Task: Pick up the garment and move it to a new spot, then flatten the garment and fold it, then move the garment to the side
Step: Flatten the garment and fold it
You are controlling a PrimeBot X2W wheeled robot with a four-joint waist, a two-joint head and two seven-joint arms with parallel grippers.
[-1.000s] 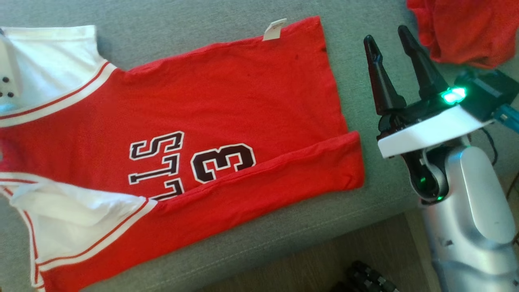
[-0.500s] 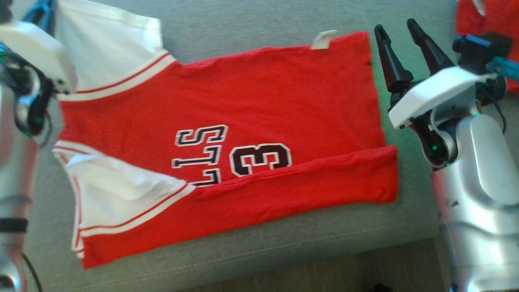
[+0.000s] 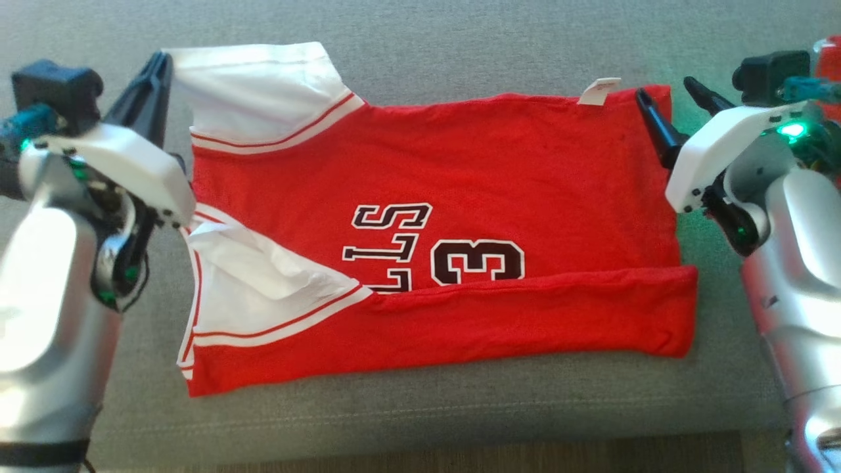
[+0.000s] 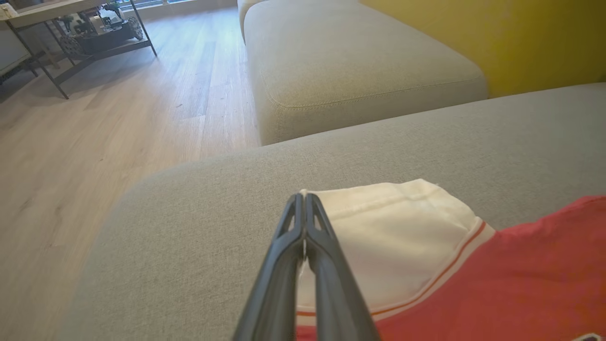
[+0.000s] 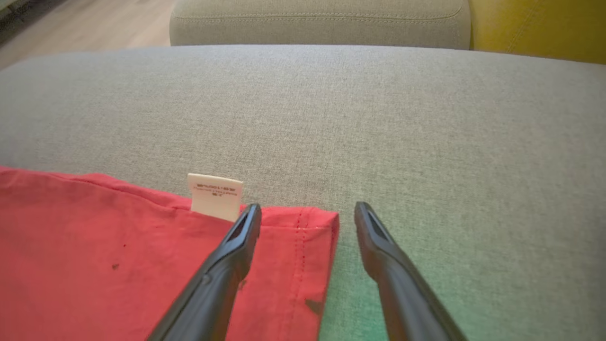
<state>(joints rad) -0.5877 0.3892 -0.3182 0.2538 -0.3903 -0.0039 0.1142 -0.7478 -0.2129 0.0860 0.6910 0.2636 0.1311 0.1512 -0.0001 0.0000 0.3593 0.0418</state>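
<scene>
The garment (image 3: 499, 177) is a red jersey with white shoulder panels and black lettering, spread flat on the grey couch cushion (image 3: 460, 39), its near edge folded over. My left gripper (image 3: 159, 62) is shut at the far left white corner, and the left wrist view shows my left gripper (image 4: 303, 196) with a sliver of the white panel (image 4: 393, 237) between its fingers. My right gripper (image 3: 665, 90) is open at the far right hem corner. Seen from the right wrist, my right gripper (image 5: 307, 208) straddles that corner (image 5: 326, 222), one finger over red cloth, the other over bare cushion, beside the white tag (image 5: 215, 195).
Another red cloth (image 3: 829, 56) lies at the far right edge of the cushion. The cushion's front edge (image 3: 420, 433) runs close below the garment, with wooden floor (image 4: 94, 142) beyond. A second cushion (image 4: 350, 66) and a yellow backrest (image 4: 521, 38) stand behind.
The head camera has swung, shifting the whole picture right and bringing my left arm into view. My right gripper has come closer to the garment's far right corner, still open.
</scene>
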